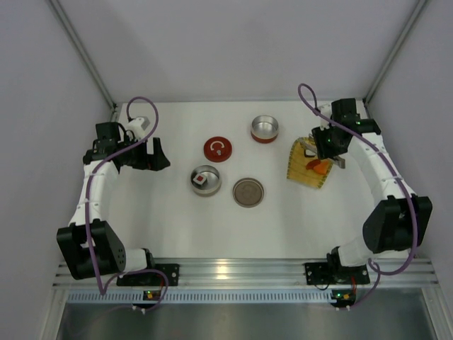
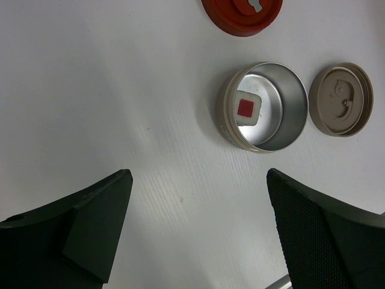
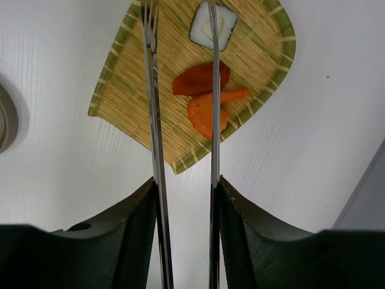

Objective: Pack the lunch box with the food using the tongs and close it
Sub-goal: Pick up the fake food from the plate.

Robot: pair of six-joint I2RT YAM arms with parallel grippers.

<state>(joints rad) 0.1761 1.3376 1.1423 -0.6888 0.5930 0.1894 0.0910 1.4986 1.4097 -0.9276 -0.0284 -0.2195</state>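
My right gripper (image 3: pixel 186 183) is shut on the slim metal tongs (image 3: pixel 154 120), one arm against each finger, and the arms stand apart. They reach out over the yellow woven mat (image 3: pixel 138 90). On the mat lie a white-and-black piece (image 3: pixel 222 27), a reddish piece (image 3: pixel 195 81) and an orange piece (image 3: pixel 201 114). The tong tips run out of the top of the view. One open lunch box tin (image 2: pixel 289 114) holds a white piece with a red centre (image 2: pixel 247 108). My left gripper (image 2: pixel 198 174) is open above bare table near that tin (image 1: pixel 204 180).
A beige lid (image 1: pixel 248 192) lies beside the filled tin and a red lid (image 1: pixel 218 149) behind it. A second open tin with a red base (image 1: pixel 264 129) stands further back. The mat (image 1: pixel 304 166) sits at the right, under my right gripper (image 1: pixel 327 145). Walls enclose the table.
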